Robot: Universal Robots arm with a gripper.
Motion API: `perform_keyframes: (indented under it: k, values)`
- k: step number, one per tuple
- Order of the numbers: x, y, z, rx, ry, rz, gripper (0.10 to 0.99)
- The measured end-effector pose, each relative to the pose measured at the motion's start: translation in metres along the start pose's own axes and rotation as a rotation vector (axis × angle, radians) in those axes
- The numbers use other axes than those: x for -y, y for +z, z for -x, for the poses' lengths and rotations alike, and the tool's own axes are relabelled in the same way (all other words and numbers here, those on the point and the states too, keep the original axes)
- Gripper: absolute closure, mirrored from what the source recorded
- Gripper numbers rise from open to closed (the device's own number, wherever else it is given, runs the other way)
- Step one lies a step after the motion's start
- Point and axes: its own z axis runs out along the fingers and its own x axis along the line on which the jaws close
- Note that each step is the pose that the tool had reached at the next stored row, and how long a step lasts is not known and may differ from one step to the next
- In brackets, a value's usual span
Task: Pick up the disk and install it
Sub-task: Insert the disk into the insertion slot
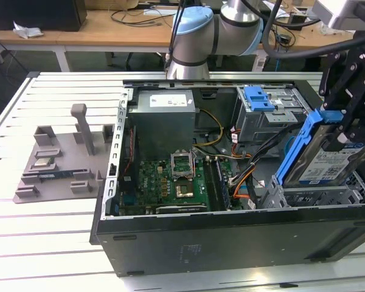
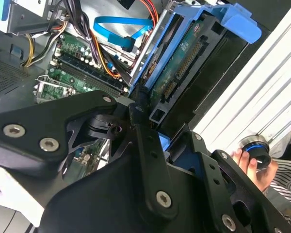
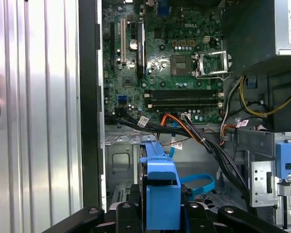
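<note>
The gripper (image 1: pixel 344 125) grips the disk (image 1: pixel 328 161), tilted over the open case (image 1: pixel 231 237); pickup done, seating apparently still left.

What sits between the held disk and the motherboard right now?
In the exterior view, a bundle of black and orange cables runs between the disk, held tilted, and the motherboard.

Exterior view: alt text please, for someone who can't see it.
The gripper holds the disk in its blue bracket, tilted, above the drive bay at the exterior view's right of an open computer case. A grey parts tray lies on the slatted table.
</note>
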Motion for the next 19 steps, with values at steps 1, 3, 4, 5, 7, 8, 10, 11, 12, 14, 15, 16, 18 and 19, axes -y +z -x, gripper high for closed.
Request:
perform_keyframes:
  k: [1,3,4,5,7,8,10,11,12,14,15,16,18,19]
  values:
    - [0.0,0.0004,0.0,-0.0001,0.0,0.0,0.722]
    - [0.0,0.0017,0.0,-0.0001,0.0,0.0,0.722]
    - [0.0,0.0021,0.0,-0.0001,0.0,0.0,0.722]
    - [0.0,0.0028,-0.0001,0.0001,0.0,0.0,0.722]
    - [0.0001,0.0039,-0.0001,0.0,0.0,0.0,0.722]
    - [0.0001,0.0044,-0.0002,0.0,0.0,0.0,0.722]
    - [0.0001,0.0056,-0.0002,0.0001,0.0,0.0,0.722]
    - [0.0001,0.0063,-0.0002,0.0001,0.0,0.0,0.722]
    - [0.0001,0.0068,-0.0003,0.0001,0.0,0.0,0.722]
    - [0.0002,0.0088,-0.0004,0.0,0.0,0.0,0.722]
    - [0.0002,0.01,-0.0004,-0.0001,0.0,0.0,0.722]
    - [0.0002,0.011,-0.0005,0.0,0.0,0.0,0.722]
    - [0.0002,0.0122,-0.0005,0.0,0.0,0.0,0.722]
    - [0.0002,0.0133,-0.0006,0.0,0.0,0.0,0.722]
